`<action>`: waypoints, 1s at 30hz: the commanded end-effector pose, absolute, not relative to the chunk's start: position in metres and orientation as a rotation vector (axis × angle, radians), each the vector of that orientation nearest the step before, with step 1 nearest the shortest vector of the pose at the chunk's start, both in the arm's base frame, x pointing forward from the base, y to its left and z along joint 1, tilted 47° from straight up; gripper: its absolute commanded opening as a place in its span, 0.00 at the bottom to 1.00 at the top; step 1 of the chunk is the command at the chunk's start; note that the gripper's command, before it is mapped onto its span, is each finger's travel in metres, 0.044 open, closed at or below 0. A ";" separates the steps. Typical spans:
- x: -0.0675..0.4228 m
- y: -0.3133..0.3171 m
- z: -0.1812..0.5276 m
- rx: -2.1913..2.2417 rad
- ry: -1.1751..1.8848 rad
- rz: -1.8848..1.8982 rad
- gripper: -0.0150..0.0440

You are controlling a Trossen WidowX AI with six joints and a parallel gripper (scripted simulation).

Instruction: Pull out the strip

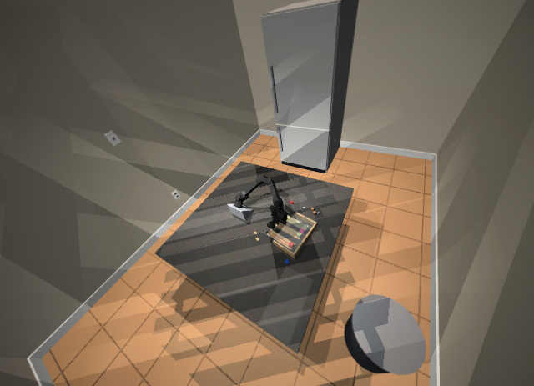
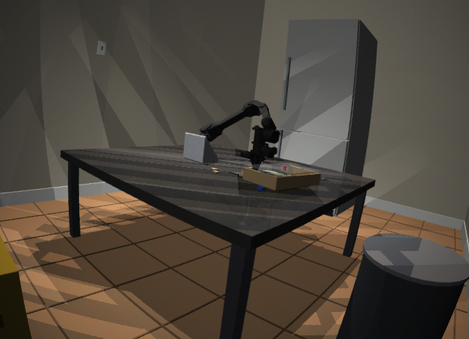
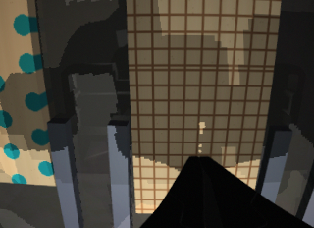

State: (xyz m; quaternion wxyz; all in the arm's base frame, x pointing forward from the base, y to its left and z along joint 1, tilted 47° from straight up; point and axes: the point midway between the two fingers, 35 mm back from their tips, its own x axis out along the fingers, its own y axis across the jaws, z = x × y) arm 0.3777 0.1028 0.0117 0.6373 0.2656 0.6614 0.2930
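Observation:
A shallow wooden tray (image 1: 306, 238) (image 2: 299, 182) holds long strips side by side. Small cubes stand in it: a red one (image 1: 291, 244), a magenta one (image 1: 301, 230) and a green one (image 1: 299, 234). No label is readable, so I cannot tell which is the labelled cube. The wrist view shows a cream strip with a brown grid (image 3: 196, 90) and, left of it, a cream strip with teal dots (image 3: 10, 46). My gripper (image 3: 197, 165) (image 2: 256, 165) is shut and empty, pointing down over the near end of the grid strip. Whether it touches the strip cannot be told.
Blue-grey bars (image 3: 120, 174) (image 3: 275, 174) flank the grid strip. A blue object (image 1: 286, 261) (image 2: 261, 188) lies outside the tray. A grey wedge (image 1: 239, 212) (image 2: 195, 147) stands near the arm. Small pale pieces (image 1: 257, 238) (image 2: 215, 169) and a red piece (image 1: 292, 202) lie on the table.

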 end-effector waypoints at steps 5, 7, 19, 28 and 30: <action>0.378 0.104 0.011 0.610 1.509 0.671 0.25; 0.378 0.105 0.011 0.610 1.509 0.671 0.25; 0.378 0.106 0.010 0.610 1.509 0.671 0.25; 0.369 0.105 0.010 0.611 1.510 0.671 0.25; 0.365 0.105 0.010 0.611 1.510 0.671 0.25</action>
